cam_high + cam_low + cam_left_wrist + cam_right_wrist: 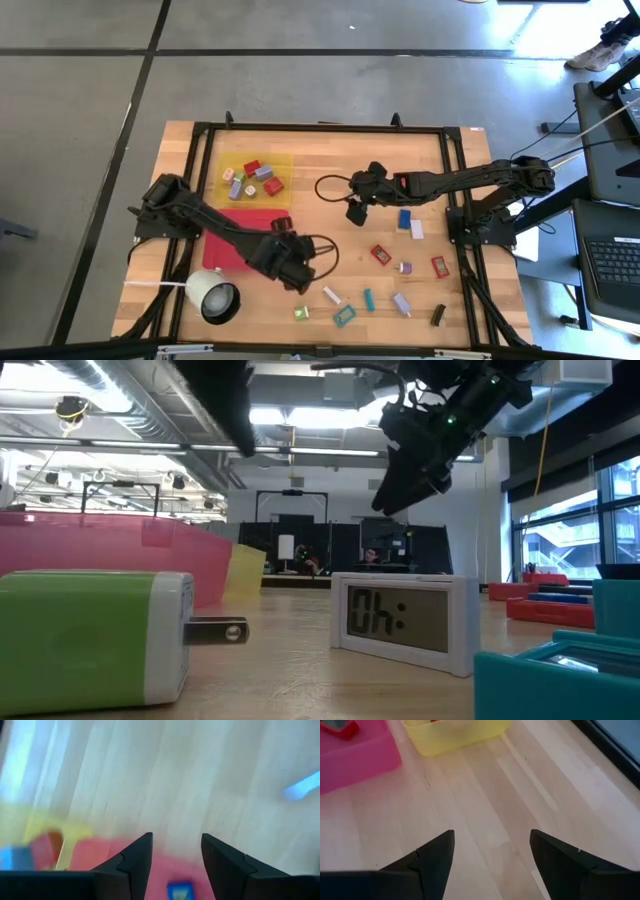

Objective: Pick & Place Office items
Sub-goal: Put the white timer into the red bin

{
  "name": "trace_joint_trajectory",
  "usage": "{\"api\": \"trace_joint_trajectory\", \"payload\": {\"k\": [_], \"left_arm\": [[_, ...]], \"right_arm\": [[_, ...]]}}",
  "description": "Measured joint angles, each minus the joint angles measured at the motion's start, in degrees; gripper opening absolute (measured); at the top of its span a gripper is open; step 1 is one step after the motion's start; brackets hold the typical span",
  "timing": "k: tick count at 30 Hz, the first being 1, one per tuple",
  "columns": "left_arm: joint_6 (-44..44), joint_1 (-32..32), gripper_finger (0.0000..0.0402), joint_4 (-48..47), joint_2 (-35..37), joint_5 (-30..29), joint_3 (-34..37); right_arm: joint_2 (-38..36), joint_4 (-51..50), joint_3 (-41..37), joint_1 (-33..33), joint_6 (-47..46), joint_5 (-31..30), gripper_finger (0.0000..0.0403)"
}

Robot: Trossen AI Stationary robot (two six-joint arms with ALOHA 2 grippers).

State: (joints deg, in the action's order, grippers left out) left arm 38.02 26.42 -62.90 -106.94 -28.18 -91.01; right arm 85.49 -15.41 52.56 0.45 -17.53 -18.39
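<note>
Over bare wood, right hand [491,865] hangs spread and empty; left hand [175,865] parted, gripping nothing.

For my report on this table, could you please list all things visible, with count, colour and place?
Yellow tray: one, far side of table, left of centre; holds about six small red, blue and grey pieces.
Red tray: one, directly in front of the yellow tray; one red piece inside it.
White cup-like thing: one, near left corner, corded.
Loose office items: about eleven, red, blue, teal, purple, green, black, white; right half and near edge.
Left pincer: open, empty, near edge beside the red tray.
Right pincer: open, empty, table centre.
</note>
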Motion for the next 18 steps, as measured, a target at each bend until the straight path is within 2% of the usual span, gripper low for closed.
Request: {"api": "trace_joint_trajectory", "payload": {"k": [6, 12, 18], "left_arm": [[-9.02, 2.57, 0.0162, 12.76, 0.00, -0.62, 2.24], [-21.94, 4.58, 0.0160, 29.08, 0.02, -0.12, 8.80], [-25.77, 3.26, 0.0178, 42.87, 0.00, 3.44, 15.76]], "right_arm": [[0.00, 0.35, 0.00, 0.20, -1.26, 1.67, 0.0262], [0.01, 1.08, 0.00, 0.20, -1.52, 2.61, 0.0262], [0.02, 0.86, 0.00, 0.09, 0.25, 2.97, 0.0262]]}}
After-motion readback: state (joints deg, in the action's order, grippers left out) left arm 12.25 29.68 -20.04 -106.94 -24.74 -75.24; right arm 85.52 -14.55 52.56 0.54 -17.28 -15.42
